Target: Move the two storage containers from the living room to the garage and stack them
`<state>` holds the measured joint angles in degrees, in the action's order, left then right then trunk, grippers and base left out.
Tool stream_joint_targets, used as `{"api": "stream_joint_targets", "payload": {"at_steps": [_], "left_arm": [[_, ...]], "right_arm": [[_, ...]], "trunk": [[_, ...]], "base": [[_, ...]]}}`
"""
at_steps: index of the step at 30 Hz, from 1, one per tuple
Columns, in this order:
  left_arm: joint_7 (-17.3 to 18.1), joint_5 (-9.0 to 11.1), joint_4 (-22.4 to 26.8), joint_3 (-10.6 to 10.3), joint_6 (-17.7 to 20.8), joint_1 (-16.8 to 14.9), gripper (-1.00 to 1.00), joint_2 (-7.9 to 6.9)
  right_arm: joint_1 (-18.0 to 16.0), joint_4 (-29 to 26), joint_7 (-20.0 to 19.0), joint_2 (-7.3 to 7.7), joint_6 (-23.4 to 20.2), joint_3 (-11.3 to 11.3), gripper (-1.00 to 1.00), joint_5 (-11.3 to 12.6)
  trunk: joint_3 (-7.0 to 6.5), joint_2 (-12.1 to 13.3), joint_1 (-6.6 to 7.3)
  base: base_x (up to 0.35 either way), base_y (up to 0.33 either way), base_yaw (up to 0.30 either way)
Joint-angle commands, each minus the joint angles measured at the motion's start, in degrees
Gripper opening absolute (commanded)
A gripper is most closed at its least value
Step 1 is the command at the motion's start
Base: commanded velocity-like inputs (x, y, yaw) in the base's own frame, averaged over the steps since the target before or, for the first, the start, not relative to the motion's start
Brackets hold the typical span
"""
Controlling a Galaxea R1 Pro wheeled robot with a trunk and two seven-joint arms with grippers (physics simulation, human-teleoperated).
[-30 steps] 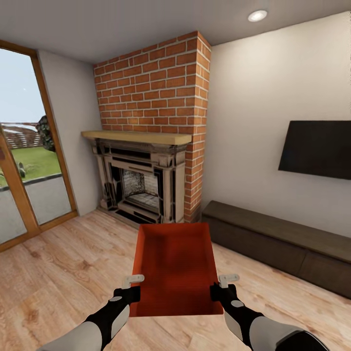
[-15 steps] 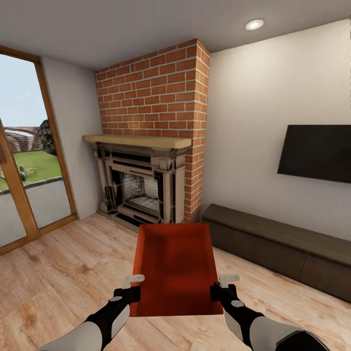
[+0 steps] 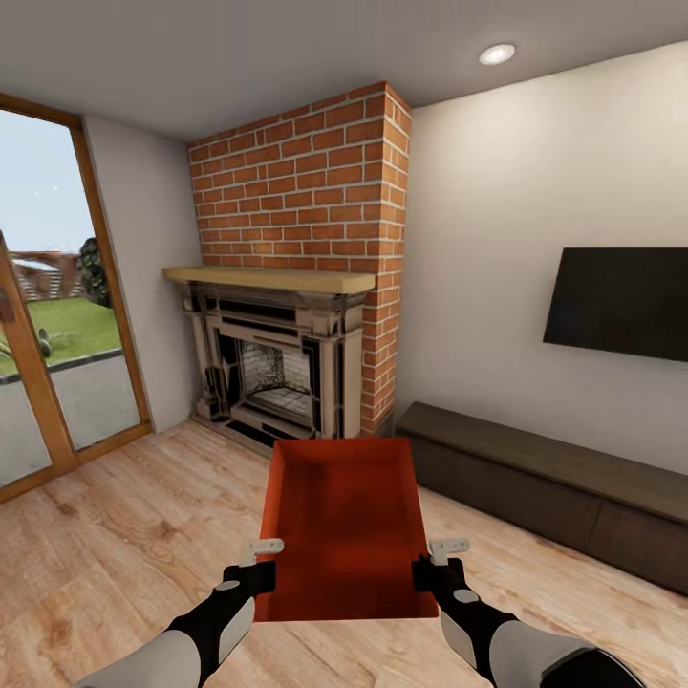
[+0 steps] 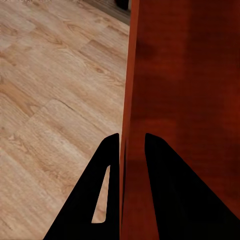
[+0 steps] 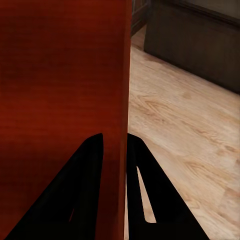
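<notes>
One orange-red storage container [image 3: 344,526] hangs in front of me above the wood-plank living room floor [image 3: 115,535], held level between both arms. My left gripper [image 3: 260,573] is shut on its left wall [image 4: 131,100], one finger on each side. The right gripper [image 3: 435,571] pinches the right wall [image 5: 122,90] in the same way. The tub's inside looks empty. The second container is out of view.
A red-brick fireplace [image 3: 287,373] with a wooden mantel stands straight ahead. A long low dark-brown bench [image 3: 564,487] runs along the right wall under a black TV [image 3: 619,301]. A glass door with a wooden frame [image 3: 57,315] is at the left.
The whole head view has shifted slightly, with the fireplace and TV sitting a little lower and the door further right; the camera moved. The container and both grippers keep their hold.
</notes>
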<state>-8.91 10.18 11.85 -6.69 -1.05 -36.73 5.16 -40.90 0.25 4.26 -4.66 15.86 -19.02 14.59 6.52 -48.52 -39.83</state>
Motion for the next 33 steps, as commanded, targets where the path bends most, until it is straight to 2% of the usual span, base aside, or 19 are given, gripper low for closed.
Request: {"api": "stream_joint_targets", "payload": {"at_steps": [1,22,33], "left_arm": [[-1.0,-0.6,0.2,0.9,-0.7,-0.1,-1.00,-0.06],[-1.0,-0.6,0.2,0.8,-0.7,-0.1,-1.00,-0.06],[-1.0,-0.6,0.2,0.8,-0.8,-0.1,-1.00,-0.06]], "right_arm": [[-0.1,0.9,0.6,0.00,0.4,0.8,-1.00,1.9],[-0.1,0.9,0.6,0.00,0.3,0.8,-1.00,1.9],[-0.1,0.9,0.6,0.01,0.3,0.8,-1.00,1.9]], "trunk": [[0.08,-0.1,-0.01],[0.08,-0.1,-0.01],[0.08,-0.1,-0.01]], "base": [[0.000,0.000,0.000],[0.000,0.000,-0.003],[0.000,0.000,-0.196]]}}
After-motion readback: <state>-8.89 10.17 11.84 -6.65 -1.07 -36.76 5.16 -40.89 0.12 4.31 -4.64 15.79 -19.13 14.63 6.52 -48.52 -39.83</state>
